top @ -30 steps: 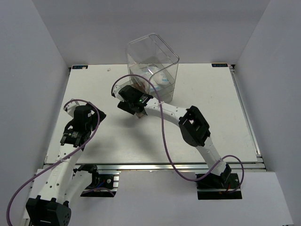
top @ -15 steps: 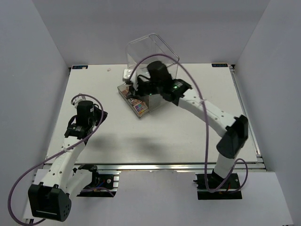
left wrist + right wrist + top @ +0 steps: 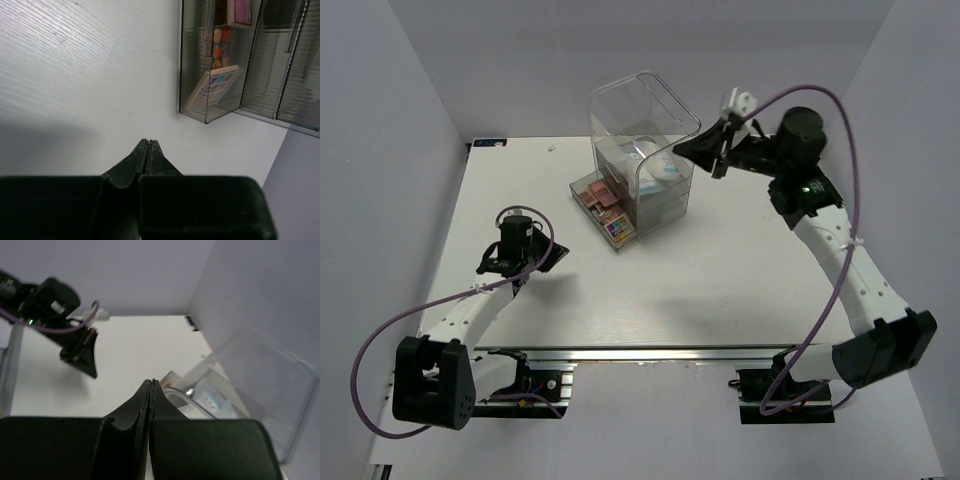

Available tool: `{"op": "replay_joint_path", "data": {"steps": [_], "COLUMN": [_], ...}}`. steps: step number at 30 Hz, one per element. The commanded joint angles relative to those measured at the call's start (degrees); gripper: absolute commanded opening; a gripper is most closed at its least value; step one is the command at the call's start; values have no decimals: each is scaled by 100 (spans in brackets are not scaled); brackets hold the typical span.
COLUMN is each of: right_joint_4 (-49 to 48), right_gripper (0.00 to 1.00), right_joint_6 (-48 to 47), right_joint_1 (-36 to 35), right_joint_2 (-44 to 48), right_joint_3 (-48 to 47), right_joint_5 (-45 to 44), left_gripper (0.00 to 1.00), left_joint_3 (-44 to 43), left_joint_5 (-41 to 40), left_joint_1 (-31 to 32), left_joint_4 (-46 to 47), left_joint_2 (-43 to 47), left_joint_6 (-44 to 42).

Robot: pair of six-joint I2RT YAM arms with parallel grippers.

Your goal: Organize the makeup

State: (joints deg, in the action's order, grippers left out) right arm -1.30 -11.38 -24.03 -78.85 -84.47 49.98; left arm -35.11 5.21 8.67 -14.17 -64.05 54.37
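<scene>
The makeup lies inside the clear drawer box (image 3: 645,140) at the back middle of the table. Flat palettes (image 3: 608,208) with brown, pink and multicolour pans fill its bottom drawer (image 3: 620,240), which is pulled out toward the front left. White packets (image 3: 658,172) show through the walls higher up. In the left wrist view the palettes (image 3: 220,80) sit in the drawer ahead to the right. My left gripper (image 3: 558,257) (image 3: 146,142) is shut and empty over bare table, left of the drawer. My right gripper (image 3: 682,148) (image 3: 151,382) is shut and empty, raised beside the box's upper right edge (image 3: 250,385).
The white table (image 3: 740,270) is walled by grey panels on three sides. The left arm's wrist (image 3: 55,300) shows in the right wrist view, far beyond the right fingers. The box's open drawer juts toward the table's middle.
The right arm has lifted off the drawer and swung up and right to the box's top corner. Both grippers went from open to shut. The left gripper has moved right, toward the drawer.
</scene>
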Motion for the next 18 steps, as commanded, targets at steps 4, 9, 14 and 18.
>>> {"op": "replay_joint_path", "data": {"steps": [4, 9, 14, 18], "right_joint_4": [-1557, -1566, -1488, -1136], "right_gripper": [0, 0, 0, 0], "right_joint_6": [1435, 2033, 2307, 1938], "right_joint_1": [883, 1611, 2174, 2254], "right_joint_2": [599, 362, -42, -560], "right_joint_3": [527, 651, 739, 704], "right_joint_5": [-997, -1569, -1754, -2192], "left_gripper": [8, 8, 8, 8], "left_joint_3": [-4, -188, -250, -294], "left_joint_5": [463, 568, 665, 735], "left_joint_1": [-40, -40, -32, -40], "left_joint_4": [723, 934, 1118, 1171], "left_joint_2": [-511, -994, -1223, -1390], "left_joint_6": [153, 197, 241, 241]}}
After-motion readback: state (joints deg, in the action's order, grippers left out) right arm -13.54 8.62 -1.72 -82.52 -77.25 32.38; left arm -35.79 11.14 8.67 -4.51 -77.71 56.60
